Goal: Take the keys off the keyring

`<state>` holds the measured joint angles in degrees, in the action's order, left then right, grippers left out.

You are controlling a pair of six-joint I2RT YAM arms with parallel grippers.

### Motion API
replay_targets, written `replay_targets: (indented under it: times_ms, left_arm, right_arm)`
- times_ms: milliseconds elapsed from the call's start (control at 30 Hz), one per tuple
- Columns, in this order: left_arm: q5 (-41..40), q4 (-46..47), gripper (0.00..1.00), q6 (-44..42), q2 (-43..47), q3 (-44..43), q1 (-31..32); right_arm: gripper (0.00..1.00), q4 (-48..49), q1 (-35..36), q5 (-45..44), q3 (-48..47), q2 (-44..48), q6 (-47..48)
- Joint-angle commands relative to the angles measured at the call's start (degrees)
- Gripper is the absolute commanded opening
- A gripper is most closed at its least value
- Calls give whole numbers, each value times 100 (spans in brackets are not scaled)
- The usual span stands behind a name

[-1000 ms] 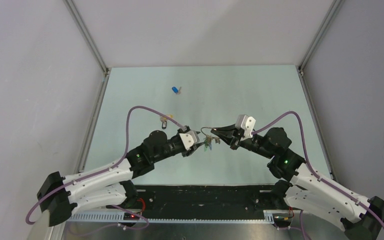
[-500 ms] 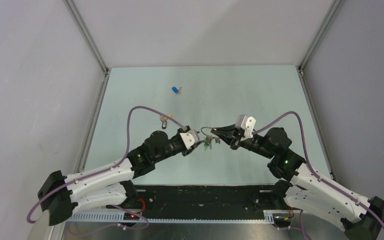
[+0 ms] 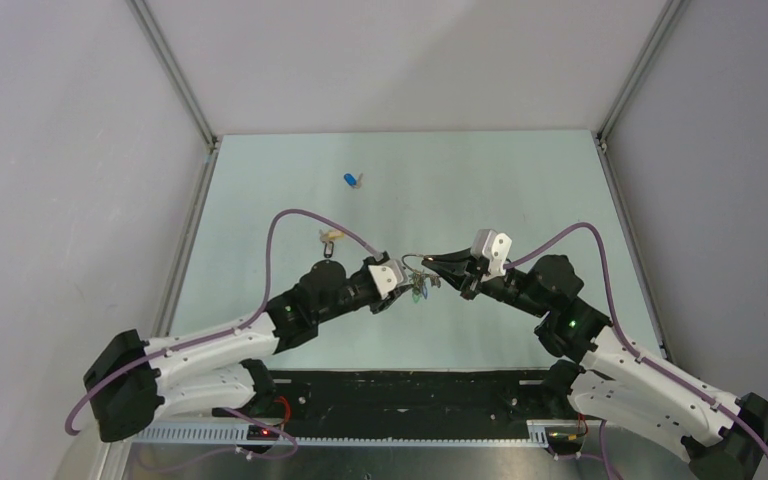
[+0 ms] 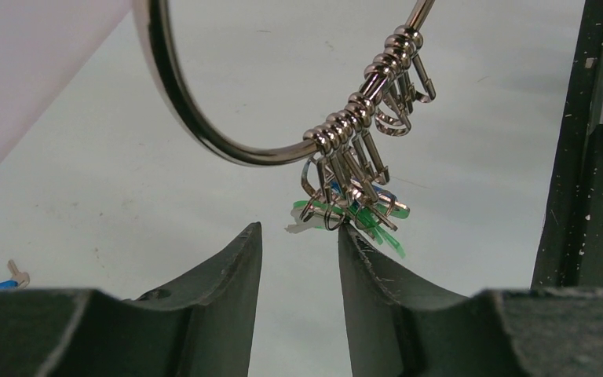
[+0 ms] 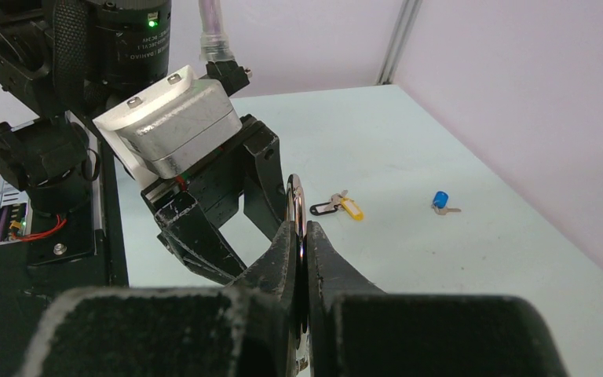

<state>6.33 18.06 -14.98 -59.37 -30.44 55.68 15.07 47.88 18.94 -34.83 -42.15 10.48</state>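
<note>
One keyring (image 4: pixel 243 151) sits clamped in the right jaws; left jaws slightly parted below keys (image 4: pixel 355 210).

Arms: white shell links (image 3: pixel 200 350) near the bases, black joints (image 3: pixel 320 290) further out. A purple cable (image 3: pixel 300 212) runs along each arm. Green LED (image 3: pixel 571 323) on each elbow housing. Silver-grey block (image 5: pixel 174 118) at the left wrist, two screws on top. Fingers (image 4: pixel 220 290) dark, wedge-shaped, with scuffed edges.

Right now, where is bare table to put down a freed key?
Bare: the far right, from the blue key to the right edge. Crowded: the centre, where the left gripper and right gripper meet at the keyring.
</note>
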Motion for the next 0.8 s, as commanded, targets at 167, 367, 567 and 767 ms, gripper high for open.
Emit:
replay_targets:
  times_ms: [167, 367, 567, 767]
  left_arm:
    - [142, 707, 45, 166, -331, -262, -31]
    - [295, 942, 45, 204, -653, -359, -31]
    - [188, 1091, 39, 189, -731, -338, -31]
    - [-83, 1107, 10, 202, -638, -216, -31]
  right_arm:
    - [0, 321, -8, 40, -200, 93, -82]
    - [0, 312, -14, 39, -200, 122, -85]
    - [0, 266, -16, 1, -200, 159, -61]
    - [0, 157, -23, -182, -200, 220, -6]
